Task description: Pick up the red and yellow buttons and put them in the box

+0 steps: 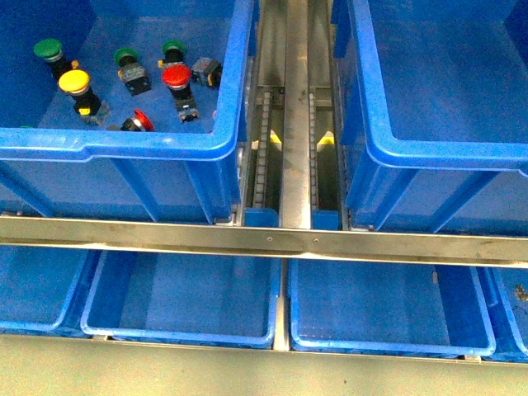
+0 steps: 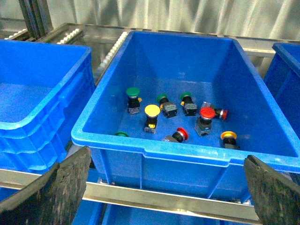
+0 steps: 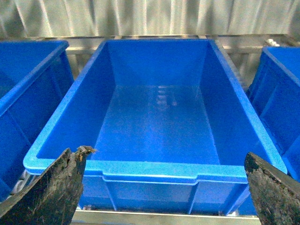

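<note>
Box (image 1: 445, 157) sits empty on your right, its doubled rim before the right gripper (image 3: 164, 153), whose jaws stand wide apart holding nothing, so you have its whole floor free as the drop side. Across the metal rails (image 1: 295, 99), the source crate (image 1: 124, 142) walls in the pile, and your left gripper (image 2: 167, 154), likewise spread and empty, hangs short of its near rim. Red buttons (image 1: 176, 77) and yellow buttons (image 1: 74, 81) lie scattered among green ones (image 1: 125, 56) close behind that wall, so I would have you drop in steeply over the rim
</note>
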Robot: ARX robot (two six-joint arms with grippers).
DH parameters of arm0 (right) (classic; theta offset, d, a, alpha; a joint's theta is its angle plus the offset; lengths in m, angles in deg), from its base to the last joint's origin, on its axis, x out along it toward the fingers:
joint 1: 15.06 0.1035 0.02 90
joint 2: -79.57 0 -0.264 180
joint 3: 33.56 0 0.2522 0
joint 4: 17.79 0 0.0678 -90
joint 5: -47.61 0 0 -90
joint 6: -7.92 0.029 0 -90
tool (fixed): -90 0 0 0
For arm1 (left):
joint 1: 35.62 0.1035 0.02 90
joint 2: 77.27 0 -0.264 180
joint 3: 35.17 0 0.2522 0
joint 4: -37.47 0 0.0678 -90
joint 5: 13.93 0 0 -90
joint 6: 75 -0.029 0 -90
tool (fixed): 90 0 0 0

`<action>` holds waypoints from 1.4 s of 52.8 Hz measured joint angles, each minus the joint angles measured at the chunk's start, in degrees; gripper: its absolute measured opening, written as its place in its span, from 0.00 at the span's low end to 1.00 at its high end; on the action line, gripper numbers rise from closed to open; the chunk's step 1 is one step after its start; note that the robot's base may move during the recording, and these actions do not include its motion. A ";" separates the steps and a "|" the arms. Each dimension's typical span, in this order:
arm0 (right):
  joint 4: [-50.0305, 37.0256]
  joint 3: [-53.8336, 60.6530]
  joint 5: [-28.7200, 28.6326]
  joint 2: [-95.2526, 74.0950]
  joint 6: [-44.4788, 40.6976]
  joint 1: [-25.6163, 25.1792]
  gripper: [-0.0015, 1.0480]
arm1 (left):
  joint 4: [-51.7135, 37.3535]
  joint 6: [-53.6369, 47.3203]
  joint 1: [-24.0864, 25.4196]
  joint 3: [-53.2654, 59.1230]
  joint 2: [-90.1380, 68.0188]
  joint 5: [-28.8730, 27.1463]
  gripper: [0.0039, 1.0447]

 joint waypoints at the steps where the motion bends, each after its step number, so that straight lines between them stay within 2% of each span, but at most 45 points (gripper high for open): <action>1: 0.00 0.00 0.00 0.00 0.00 0.00 0.94 | 0.00 0.00 0.00 0.00 0.00 0.00 0.93; 74: 0.00 0.00 -0.02 0.00 0.00 0.00 0.94 | 0.00 0.00 0.00 0.00 0.00 0.00 0.93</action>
